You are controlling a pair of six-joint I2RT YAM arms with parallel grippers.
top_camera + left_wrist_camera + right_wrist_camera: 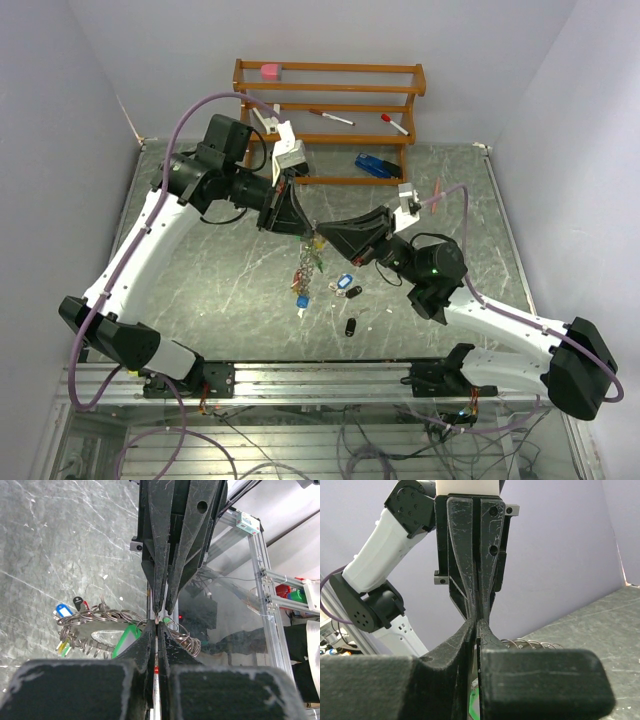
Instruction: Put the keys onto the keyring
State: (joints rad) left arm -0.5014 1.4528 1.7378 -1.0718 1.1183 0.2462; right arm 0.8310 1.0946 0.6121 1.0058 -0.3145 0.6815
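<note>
Wooden rack (330, 92) stands beyond both grippers, at far edge of table (200, 280), with red-capped pens (331, 118) and pink block (270, 70) on shelves, well apart from grippers. Nothing stands between the two grippers.

Left gripper (305, 228) and right gripper (326, 237) meet tip to tip above table, arms reaching inward. Fingers of each pressed together, pinching wire of keyring (100, 616); its tagged cluster dangles just below tips. Blue-tagged key (345, 282) and black key (351, 326) lie loose on table under right gripper.
</note>
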